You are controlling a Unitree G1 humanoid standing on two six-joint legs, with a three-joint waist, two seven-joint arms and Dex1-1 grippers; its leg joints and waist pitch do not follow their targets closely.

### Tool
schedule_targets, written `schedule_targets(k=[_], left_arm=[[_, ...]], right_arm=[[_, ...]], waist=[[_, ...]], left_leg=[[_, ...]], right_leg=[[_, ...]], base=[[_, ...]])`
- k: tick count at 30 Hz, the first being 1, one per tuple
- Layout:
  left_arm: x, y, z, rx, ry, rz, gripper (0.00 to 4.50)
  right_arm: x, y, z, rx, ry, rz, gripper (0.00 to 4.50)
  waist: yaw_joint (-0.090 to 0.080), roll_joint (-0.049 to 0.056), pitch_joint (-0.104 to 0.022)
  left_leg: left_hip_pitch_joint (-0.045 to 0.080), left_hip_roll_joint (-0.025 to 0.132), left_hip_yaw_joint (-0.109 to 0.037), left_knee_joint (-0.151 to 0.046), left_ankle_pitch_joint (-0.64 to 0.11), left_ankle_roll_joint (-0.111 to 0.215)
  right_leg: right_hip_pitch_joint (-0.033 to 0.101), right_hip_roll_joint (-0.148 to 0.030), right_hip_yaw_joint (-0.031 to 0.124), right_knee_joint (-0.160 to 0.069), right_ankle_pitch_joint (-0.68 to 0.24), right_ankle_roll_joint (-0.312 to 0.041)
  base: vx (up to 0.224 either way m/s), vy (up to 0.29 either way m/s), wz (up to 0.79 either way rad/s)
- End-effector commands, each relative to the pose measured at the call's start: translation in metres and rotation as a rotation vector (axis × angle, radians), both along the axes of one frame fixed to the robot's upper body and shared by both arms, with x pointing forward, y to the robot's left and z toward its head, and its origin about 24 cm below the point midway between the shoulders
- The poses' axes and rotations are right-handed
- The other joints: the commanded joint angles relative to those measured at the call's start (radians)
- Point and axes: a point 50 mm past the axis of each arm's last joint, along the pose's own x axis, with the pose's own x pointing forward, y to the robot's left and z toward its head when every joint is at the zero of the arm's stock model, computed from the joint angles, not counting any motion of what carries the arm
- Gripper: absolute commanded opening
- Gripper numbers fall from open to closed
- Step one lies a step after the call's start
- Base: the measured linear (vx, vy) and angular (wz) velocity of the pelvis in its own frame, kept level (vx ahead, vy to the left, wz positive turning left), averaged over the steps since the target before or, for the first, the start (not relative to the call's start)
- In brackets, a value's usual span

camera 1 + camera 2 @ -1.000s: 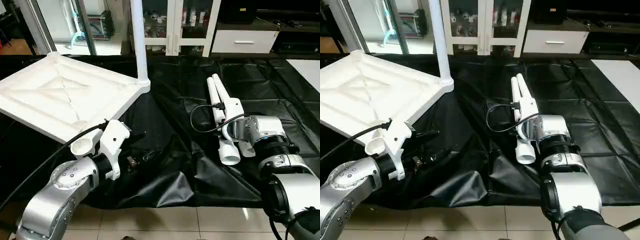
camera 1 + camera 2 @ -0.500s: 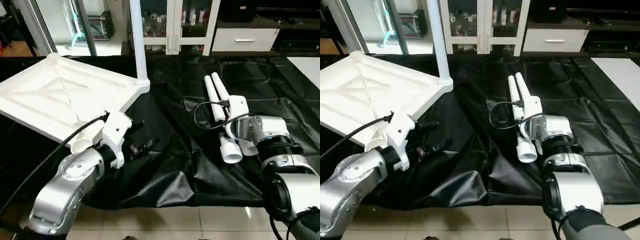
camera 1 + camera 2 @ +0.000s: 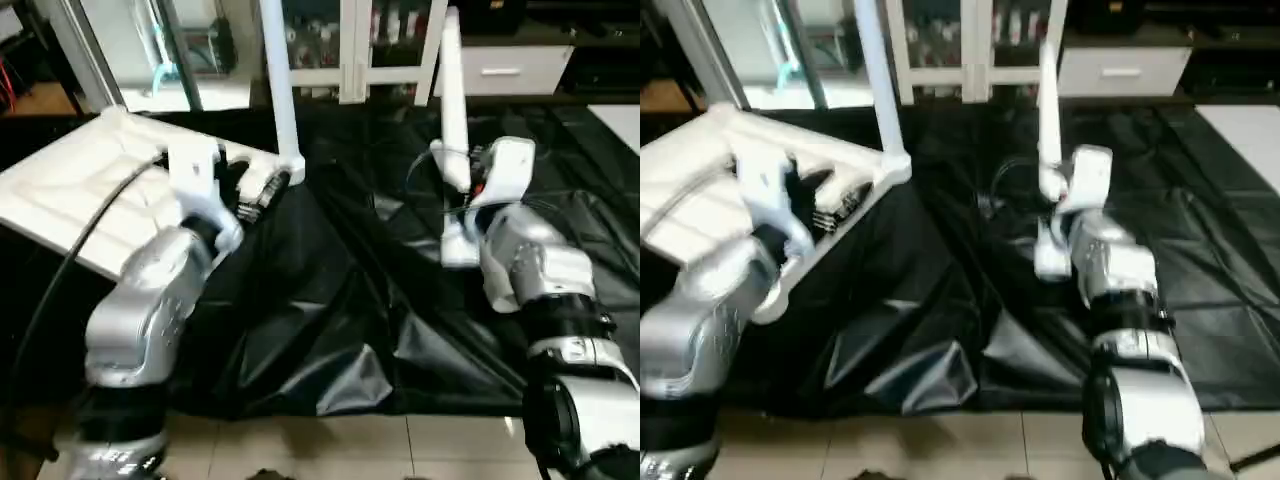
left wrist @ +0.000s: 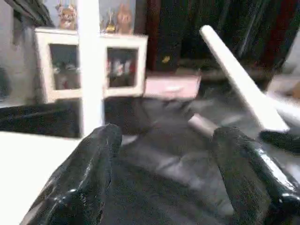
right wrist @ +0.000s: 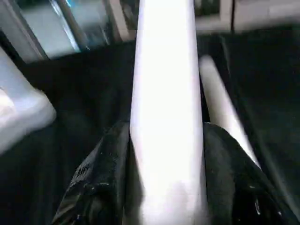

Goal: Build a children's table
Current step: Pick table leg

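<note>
The white tabletop [image 3: 70, 190] lies underside up at the left on the black sheet. One white leg [image 3: 278, 80] stands upright in its far right corner socket. My left gripper [image 3: 255, 188] hovers over that corner, open, with nothing between its black fingers [image 4: 89, 178]. My right gripper [image 5: 166, 187] is shut on a second leg [image 3: 450, 90] and holds it up, nearly upright, above the sheet; black fingers [image 5: 105, 178] press it on both sides. Another leg [image 5: 225, 112] lies on the sheet beside it.
A crumpled black sheet [image 3: 340, 300] covers the table, with pale floor tiles [image 3: 330, 445] below its near edge. Glass-door cabinets [image 3: 350, 40] and a white drawer unit [image 3: 510, 70] stand behind. A metal frame post [image 3: 80, 50] rises at the back left.
My right gripper has shut on a leg and swung it up off the sheet to nearly upright. My left arm has risen from beside the tabletop's near corner to over its far right corner.
</note>
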Motion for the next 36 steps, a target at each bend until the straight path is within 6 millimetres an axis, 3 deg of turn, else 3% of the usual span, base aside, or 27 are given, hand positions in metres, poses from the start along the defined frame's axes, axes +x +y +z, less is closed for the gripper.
schedule_targets(k=[1, 3, 4, 5, 6, 7, 8, 9, 11, 12, 15, 20, 21, 23, 26, 32, 33, 36], left_arm=[[0.002, -0.007, 0.009, -0.116, 0.017, -0.059, 3.86], [0.000, -0.021, 0.021, -0.234, 0.009, -0.167, 3.92], [-0.002, -0.032, 0.029, -0.282, 0.013, -0.241, 3.92], [-0.002, -0.032, 0.029, -0.282, 0.013, -0.241, 4.13], [-0.003, -0.035, 0.031, -0.294, 0.014, -0.269, 4.21], [-0.002, -0.043, 0.036, -0.304, 0.024, -0.324, 4.23], [-0.002, -0.045, 0.037, -0.308, 0.025, -0.336, 4.23], [0.000, -0.047, 0.041, -0.356, 0.028, -0.348, 4.29], [0.003, -0.049, 0.048, -0.439, 0.042, -0.371, 4.50], [0.003, -0.049, 0.050, -0.456, 0.038, -0.380, 4.50], [0.006, -0.050, 0.055, -0.485, 0.038, -0.391, 4.50], [0.010, -0.047, 0.059, -0.501, 0.042, -0.375, 4.50], [0.013, -0.044, 0.060, -0.512, 0.040, -0.349, 4.50], [0.014, -0.042, 0.062, -0.522, 0.032, -0.345, 4.50], [0.018, -0.035, 0.066, -0.531, -0.001, -0.297, 4.50], [0.023, -0.028, 0.065, -0.558, 0.014, -0.251, 4.01], [0.023, -0.028, 0.065, -0.558, 0.014, -0.251, 3.77], [0.023, -0.028, 0.064, -0.573, 0.024, -0.267, 3.72]], right_arm=[[-0.004, 0.013, 0.017, -0.006, -0.132, 0.087, 1.78], [-0.015, 0.027, 0.031, -0.053, -0.257, 0.214, 1.78], [-0.027, 0.040, 0.037, -0.133, -0.348, 0.334, 1.78], [-0.027, 0.040, 0.037, -0.133, -0.348, 0.334, 1.78], [-0.032, 0.044, 0.038, -0.174, -0.384, 0.376, 1.78], [-0.043, 0.048, 0.043, -0.249, -0.475, 0.423, 1.78], [-0.045, 0.048, 0.045, -0.266, -0.499, 0.436, 1.78], [-0.049, 0.049, 0.047, -0.294, -0.532, 0.454, 1.78], [-0.054, 0.052, 0.050, -0.338, -0.577, 0.492, 1.78], [-0.056, 0.053, 0.052, -0.358, -0.597, 0.503, 1.78], [-0.061, 0.058, 0.055, -0.377, -0.636, 0.536, 1.78], [-0.070, 0.063, 0.055, -0.428, -0.683, 0.587, 1.78], [-0.073, 0.065, 0.052, -0.434, -0.685, 0.603, 1.78], [-0.074, 0.066, 0.049, -0.459, -0.683, 0.618, 1.78], [-0.076, 0.067, 0.045, -0.483, -0.679, 0.634, 1.78], [-0.077, 0.067, 0.043, -0.492, -0.679, 0.629, 1.78], [-0.077, 0.067, 0.043, -0.492, -0.679, 0.629, 1.78], [-0.077, 0.067, 0.043, -0.500, -0.681, 0.628, 1.78]], waist=[[0.008, -0.010, -0.076], [0.013, -0.011, -0.078], [0.019, -0.017, -0.076], [0.026, -0.016, -0.076], [0.020, -0.019, -0.073], [0.020, -0.045, -0.073], [0.029, -0.030, -0.070], [0.027, -0.028, -0.067], [0.025, -0.030, -0.066], [0.024, -0.039, -0.064], [0.019, -0.027, -0.063], [0.017, -0.030, -0.066], [0.019, -0.025, -0.067], [0.020, -0.028, -0.066], [0.019, -0.024, -0.065], [0.019, -0.022, -0.067], [0.019, -0.022, -0.067], [0.019, -0.022, -0.068]], left_leg=[[0.028, 0.097, -0.037, -0.084, -0.095, 0.058], [0.029, 0.100, -0.039, -0.085, -0.094, 0.072], [0.027, 0.103, -0.038, -0.085, -0.102, 0.079], [0.031, 0.107, -0.039, -0.084, -0.103, 0.082], [0.025, 0.105, -0.041, -0.087, -0.101, 0.091], [0.029, 0.106, -0.034, -0.087, -0.109, 0.096], [0.029, 0.107, -0.035, -0.087, -0.128, 0.089], [0.032, 0.107, -0.035, -0.090, -0.151, 0.078], [0.034, 0.106, -0.036, -0.093, -0.163, 0.068], [0.037, 0.106, -0.033, -0.096, -0.182, 0.056], [0.033, 0.105, -0.039, -0.100, -0.188, 0.057], [0.031, 0.104, -0.039, -0.098, -0.162, 0.066], [0.032, 0.104, -0.038, -0.097, -0.158, 0.068], [0.033, 0.105, -0.037, -0.096, -0.161, 0.073], [0.030, 0.106, -0.041, -0.097, -0.161, 0.078], [0.033, 0.106, -0.041, -0.096, -0.163, 0.073], [0.031, 0.106, -0.041, -0.097, -0.161, 0.074], [0.032, 0.106, -0.040, -0.095, -0.156, 0.077]], right_leg=[[0.037, -0.057, 0.021, -0.050, 0.081, -0.309], [0.036, -0.057, 0.021, -0.050, 0.081, -0.314], [0.039, -0.061, 0.022, -0.051, 0.065, -0.310], [0.037, -0.062, 0.023, -0.052, 0.062, -0.300], [0.038, -0.060, 0.023, -0.053, 0.056, -0.300], [0.035, -0.060, 0.024, -0.061, 0.028, -0.293], [0.033, -0.067, 0.028, -0.061, -0.022, -0.289], [0.029, -0.063, 0.028, -0.064, -0.058, -0.285], [0.029, -0.057, 0.026, -0.066, -0.066, -0.282], [0.026, -0.054, 0.027, -0.069, -0.067, -0.280], [0.029, -0.054, 0.025, -0.067, -0.062, -0.262], [0.034, -0.057, 0.026, -0.069, -0.023, -0.257], [0.032, -0.058, 0.027, -0.069, -0.021, -0.258], [0.033, -0.058, 0.027, -0.070, -0.019, -0.259], [0.034, -0.058, 0.026, -0.069, -0.015, -0.263], [0.035, -0.058, 0.026, -0.067, 0.003, -0.269], [0.036, -0.058, 0.025, -0.066, 0.006, -0.270], [0.036, -0.058, 0.025, -0.065, 0.016, -0.275]], base=[[0.000, 0.000, 0.00], [0.000, 0.000, 0.00], [0.000, 0.000, 0.00], [0.000, 0.000, 0.00], [0.000, 0.000, 0.00], [0.000, 0.000, 0.00], [0.000, 0.000, 0.00], [0.000, 0.000, 0.00], [0.000, 0.000, 0.00], [0.000, 0.000, 0.00], [0.000, 0.000, 0.00], [0.000, 0.000, 0.00], [0.000, 0.000, 0.00], [0.000, 0.000, 0.00], [0.000, 0.000, 0.00], [0.000, 0.000, 0.00], [0.000, 0.000, 0.00], [0.000, 0.000, 0.00]])
